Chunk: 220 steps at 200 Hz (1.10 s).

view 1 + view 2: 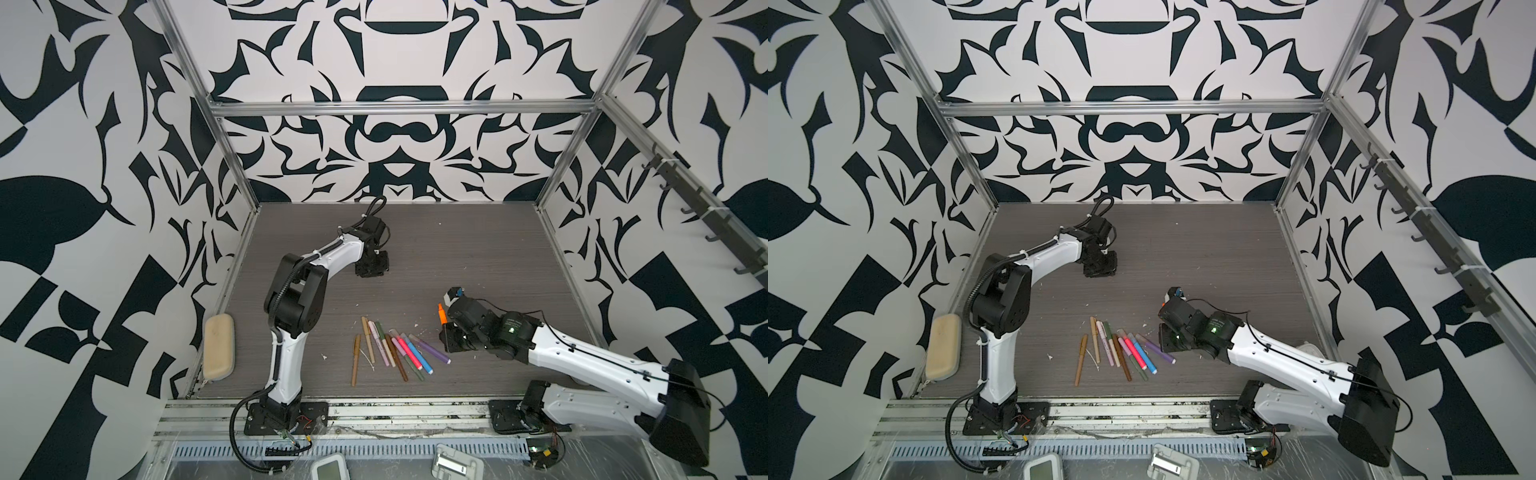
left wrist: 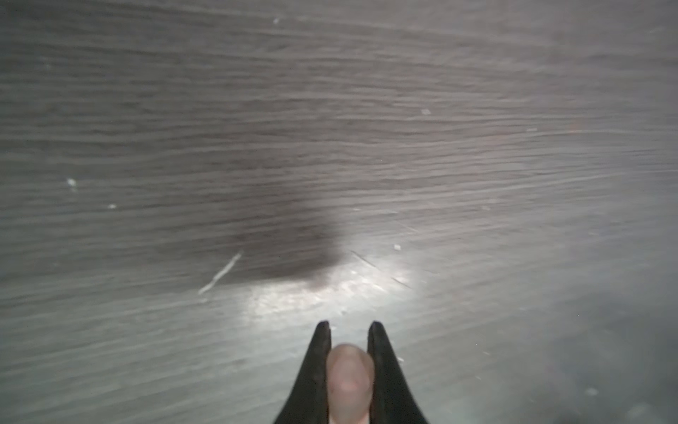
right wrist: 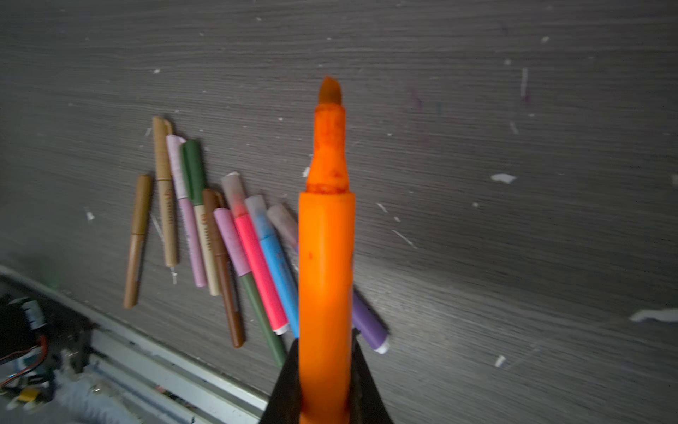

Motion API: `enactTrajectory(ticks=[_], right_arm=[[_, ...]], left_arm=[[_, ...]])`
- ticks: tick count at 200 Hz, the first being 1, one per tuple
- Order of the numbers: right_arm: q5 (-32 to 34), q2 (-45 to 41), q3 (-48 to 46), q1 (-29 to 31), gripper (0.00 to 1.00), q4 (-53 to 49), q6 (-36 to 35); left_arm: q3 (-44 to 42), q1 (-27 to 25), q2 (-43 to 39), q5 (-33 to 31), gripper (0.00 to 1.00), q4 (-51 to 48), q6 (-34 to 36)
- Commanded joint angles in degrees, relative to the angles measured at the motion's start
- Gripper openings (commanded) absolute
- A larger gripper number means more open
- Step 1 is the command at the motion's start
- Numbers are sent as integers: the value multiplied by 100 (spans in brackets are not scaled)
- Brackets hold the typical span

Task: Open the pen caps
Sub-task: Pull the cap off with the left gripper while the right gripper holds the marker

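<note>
Front edge: a metal rail (image 1: 407, 415) runs along the near side of the desk (image 1: 478, 257), with both arm bases bolted to it.
Pouch: a tan zip pouch (image 1: 219, 351) lies flat at the desk's left edge, close to the left arm's base and well apart from everything else.
Pens: a loose fan of pens (image 1: 395, 353) lies on the desk near the front, between the two arms. The thin brown, tan and olive ones are on the left and the fatter pink, blue and purple ones on the right, and several touch or overlap. One brown pen lies slightly off on its own at the left.
Caps: the pens in the fan look capped. The pink, blue and purple ones wear translucent caps (image 3: 234, 189) on the ends pointing away from the rail.
Right claw: the right claw (image 3: 324, 352) is just beside the purple end of the fan, clamped on the barrel of the orange pen (image 3: 326, 275).
Orange pen: it sticks out of the claw above the desk with its felt tip bare, pointing away from the rail.
Left claw: the left claw (image 2: 348, 326) is farthest back, well apart from the pens and low over bare desk. It's pinched together on a cap (image 2: 348, 374).
That cap: short and pinkish-clear. Only its rounded end shows between the fingers, and it's hidden in both top views.
</note>
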Motion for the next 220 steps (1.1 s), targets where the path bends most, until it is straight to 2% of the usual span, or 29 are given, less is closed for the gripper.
enactTrajectory(ticks=[1, 7, 21, 51, 70, 99, 126, 143, 153, 166, 182, 199, 220], right_arm=[[572, -155, 110, 0, 0, -345, -28], [572, -164, 90, 3, 0, -351, -26], [573, -147, 45, -1, 0, -362, -26], [552, -120, -78, -4, 0, -363, -32], [593, -159, -119, 1, 0, -379, -57], [595, -165, -59, -10, 0, -398, -252], [549, -30, 103, -15, 0, -379, -478], [392, 164, 242, -189, 0, -183, -779], [158, 345, 356, -430, 0, -40, -1021], [-161, 671, 501, -807, 0, 97, -1286], [-496, 1088, 635, -1274, 0, 378, -1493], [-523, 1629, 861, -1557, 0, 554, -1589], [-363, 2461, 1410, -1632, 0, 532, -1922]], left_arm=[[221, -38, 294, -359, 0, -703, 204], [228, -38, 334, -361, 2, -703, 204], [282, -63, 393, -427, 14, -873, 195], [391, -93, 447, -453, 23, -935, 195], [408, -101, 448, -457, 33, -929, 173], [426, -109, 388, -447, 41, -921, 142], [362, -109, 60, -450, 42, -914, 91], [58, -109, -572, -297, 42, -757, -37], [-308, -109, -1094, 8, 44, -270, -100], [-1062, -109, -1870, 453, 46, 470, -222], [-2040, -120, -2781, 704, 48, 1224, -479], [-2882, -129, -3667, 732, 48, 1631, -708], [-3587, -143, -4667, 623, 49, 1645, -821]])
